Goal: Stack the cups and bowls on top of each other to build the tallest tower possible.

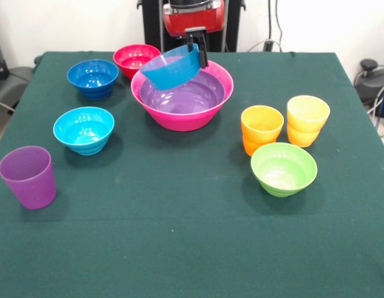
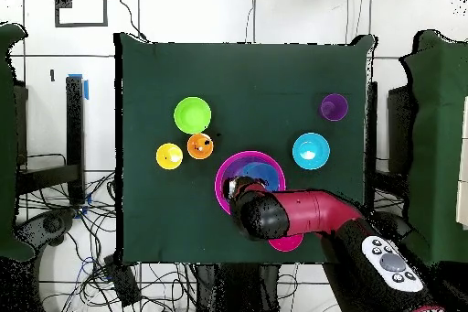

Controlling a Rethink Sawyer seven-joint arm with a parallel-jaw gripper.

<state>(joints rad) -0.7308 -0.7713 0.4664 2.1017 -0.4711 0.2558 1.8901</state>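
The gripper (image 1: 197,49) pinches the rim of the mid blue bowl (image 1: 172,67), holding it tilted above the tower (image 1: 182,93), a purple bowl (image 1: 182,96) nested in the hot-pink bowl (image 1: 207,115) at the table's (image 1: 179,248) far middle. Risk, as judged: released at this tilt, the blue bowl may land crooked or catch the pink rim and slide out. The bowl is translucent, thin-walled and smooth. The remaining cups and bowls stand apart on either side.
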